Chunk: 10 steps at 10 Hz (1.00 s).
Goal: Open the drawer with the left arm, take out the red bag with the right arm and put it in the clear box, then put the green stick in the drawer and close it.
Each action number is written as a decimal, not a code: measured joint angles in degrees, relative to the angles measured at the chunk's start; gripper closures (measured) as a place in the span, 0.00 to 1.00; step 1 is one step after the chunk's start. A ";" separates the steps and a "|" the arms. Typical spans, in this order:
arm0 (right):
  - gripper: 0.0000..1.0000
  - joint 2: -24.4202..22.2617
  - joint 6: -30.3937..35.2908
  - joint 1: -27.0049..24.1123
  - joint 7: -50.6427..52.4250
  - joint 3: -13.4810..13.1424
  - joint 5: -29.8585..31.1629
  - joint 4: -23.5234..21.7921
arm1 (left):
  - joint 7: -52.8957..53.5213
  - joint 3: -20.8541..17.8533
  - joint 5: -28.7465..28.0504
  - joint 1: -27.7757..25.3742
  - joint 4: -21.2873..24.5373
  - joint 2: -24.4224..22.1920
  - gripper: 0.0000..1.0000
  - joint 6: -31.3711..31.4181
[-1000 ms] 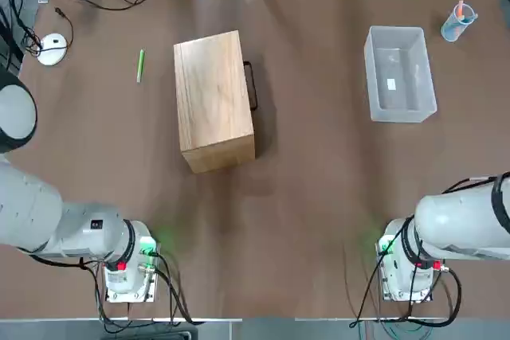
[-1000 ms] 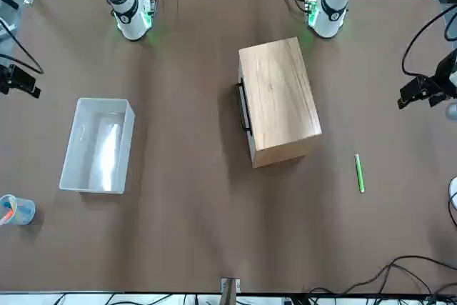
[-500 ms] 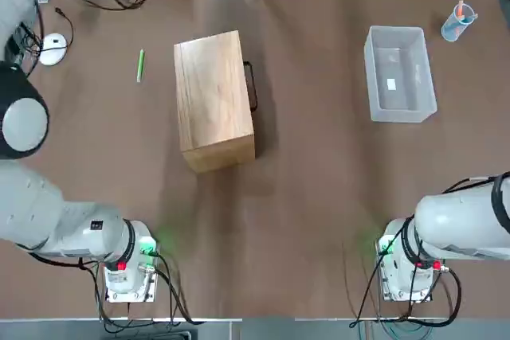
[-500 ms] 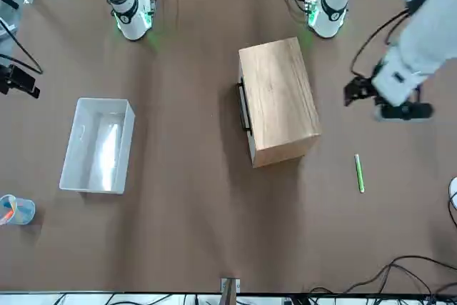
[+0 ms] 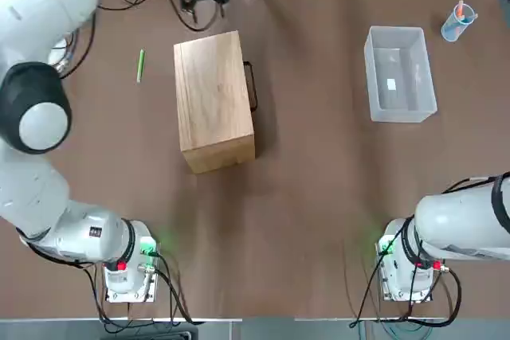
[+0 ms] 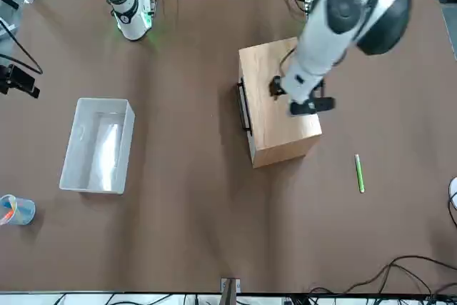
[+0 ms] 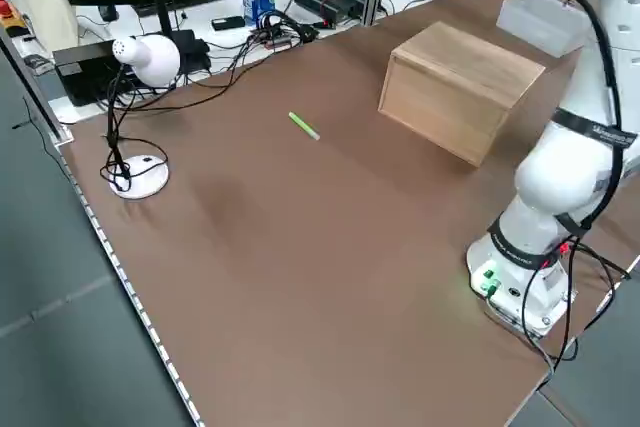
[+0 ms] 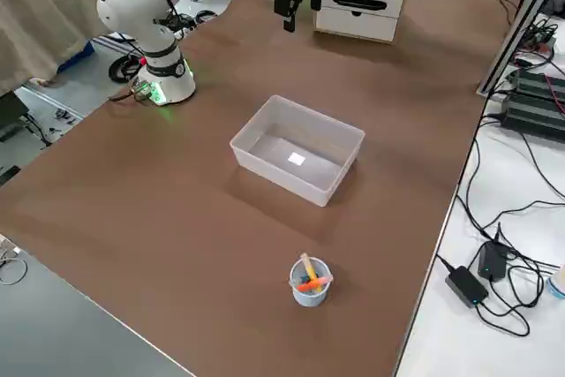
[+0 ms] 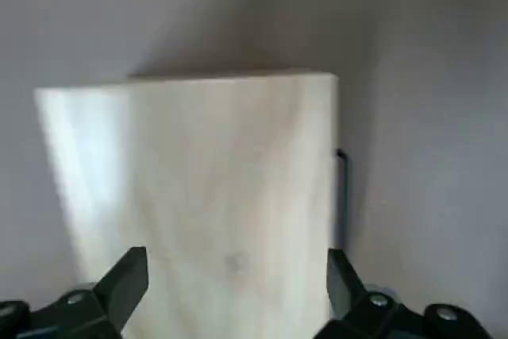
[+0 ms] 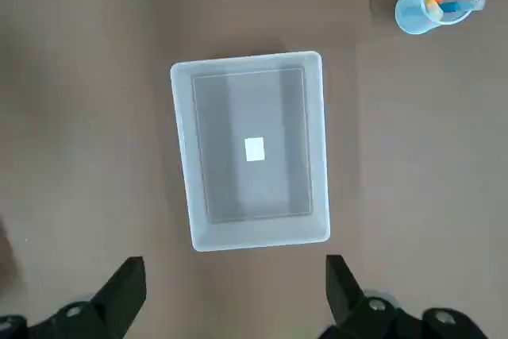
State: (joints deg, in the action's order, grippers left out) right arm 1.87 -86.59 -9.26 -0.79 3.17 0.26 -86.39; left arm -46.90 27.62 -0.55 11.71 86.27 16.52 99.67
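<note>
1. The left pincer (image 6: 298, 98) is held above the wooden cabinet (image 5: 213, 99), fingers apart, nothing held.
2. The drawer (image 8: 357, 23) is found shut, its black bar handle (image 5: 253, 86) facing the clear box (image 5: 399, 74).
3. The green stick (image 5: 140, 65) lies on the brown worktop (image 5: 319, 189) beside the cabinet.
4. The right pincer (image 10: 230, 299) is parked above the clear box, fingers apart.

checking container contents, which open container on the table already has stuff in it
The small blue cup, holding orange and blue sticks; the clear box beside it is empty.
</note>
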 joint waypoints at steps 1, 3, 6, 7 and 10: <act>0.00 0.00 0.00 0.00 0.00 0.00 0.00 0.01 | -5.12 0.00 -1.97 3.96 -1.23 2.61 0.00 2.14; 0.00 0.01 0.00 0.00 0.00 -0.01 0.00 0.03 | -16.20 -0.39 -6.03 10.82 -5.37 9.09 0.00 6.06; 0.00 0.02 0.00 0.00 0.00 -0.01 0.00 0.05 | -20.76 -5.18 -9.31 19.04 -10.44 17.95 0.00 6.83; 0.00 0.02 0.00 0.00 0.00 -0.01 0.00 0.06 | -20.79 -6.87 -9.33 20.70 -10.85 19.39 0.00 7.34; 0.00 0.03 -0.12 -0.15 0.00 -0.12 0.03 0.13 | -20.79 -8.00 -9.59 22.18 -11.21 21.85 0.00 8.40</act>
State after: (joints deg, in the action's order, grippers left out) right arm 1.90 -86.71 -9.41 -0.79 3.05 0.29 -86.27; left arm -67.69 19.62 -10.15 33.89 75.06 38.37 108.07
